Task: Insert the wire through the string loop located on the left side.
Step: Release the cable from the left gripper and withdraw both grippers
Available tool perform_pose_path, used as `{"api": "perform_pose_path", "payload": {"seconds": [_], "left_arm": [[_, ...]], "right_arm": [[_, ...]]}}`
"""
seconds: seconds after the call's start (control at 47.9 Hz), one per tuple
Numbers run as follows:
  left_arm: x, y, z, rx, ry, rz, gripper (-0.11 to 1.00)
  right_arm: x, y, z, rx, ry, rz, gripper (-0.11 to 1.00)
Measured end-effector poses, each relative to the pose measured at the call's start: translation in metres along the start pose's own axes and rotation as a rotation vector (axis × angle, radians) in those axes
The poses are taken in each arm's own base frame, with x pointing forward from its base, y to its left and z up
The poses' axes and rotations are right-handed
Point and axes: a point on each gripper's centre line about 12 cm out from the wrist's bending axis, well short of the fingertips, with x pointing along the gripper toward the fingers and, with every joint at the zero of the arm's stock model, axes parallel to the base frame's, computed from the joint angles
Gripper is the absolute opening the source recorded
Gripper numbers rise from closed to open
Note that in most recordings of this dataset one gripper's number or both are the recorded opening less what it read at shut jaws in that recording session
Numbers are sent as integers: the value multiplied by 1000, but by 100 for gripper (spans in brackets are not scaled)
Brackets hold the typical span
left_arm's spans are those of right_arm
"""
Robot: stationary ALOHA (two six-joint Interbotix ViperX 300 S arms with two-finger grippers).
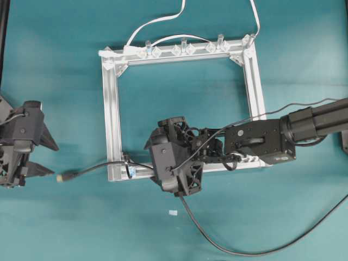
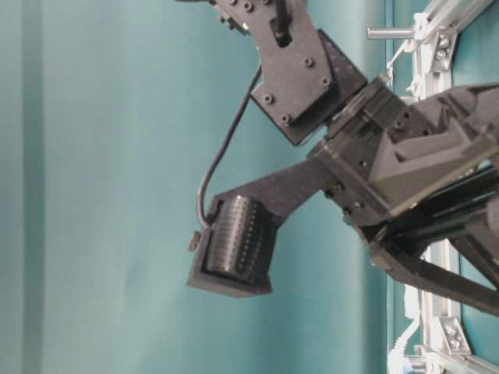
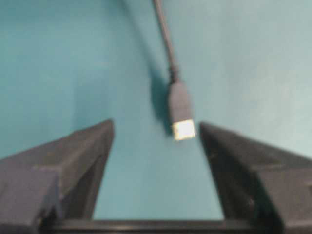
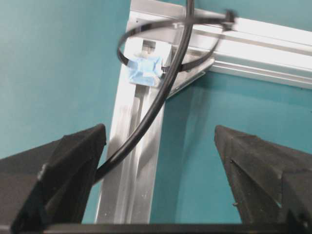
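The wire (image 1: 89,169) lies on the teal table, and its plug (image 1: 65,176) points at my left gripper (image 1: 55,160). That gripper is open with nothing in it. In the left wrist view the plug (image 3: 181,119) rests on the table between the fingertips, close to the right finger (image 3: 229,156) and apart from it. The wire (image 4: 146,119) runs through the string loop (image 4: 127,36), whose pale-blue tab (image 4: 144,70) sits on the frame's corner. My right gripper (image 4: 160,129) hangs open over that corner, and the wire passes close by its left finger (image 4: 73,161).
A square aluminium frame (image 1: 113,109) lies mid-table, with clear clips (image 1: 184,48) and white cables (image 1: 157,22) along its far bar. The wire's slack (image 1: 228,247) curves off to the near right. A small pale scrap (image 1: 173,212) lies in front of the frame.
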Motion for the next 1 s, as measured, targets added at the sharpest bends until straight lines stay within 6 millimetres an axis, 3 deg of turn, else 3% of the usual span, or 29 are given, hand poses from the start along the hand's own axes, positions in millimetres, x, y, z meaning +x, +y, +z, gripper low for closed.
{"api": "perform_pose_path", "payload": {"seconds": [0.584,1.002], "left_arm": [[-9,-1,6,17,-57,-13,65],[-34,13,19,-15,-205,20,64]], "right_arm": [[-3,-1,4,-2,-11,-1,93],[-45,-29,31,29,-178,-85,93]]}}
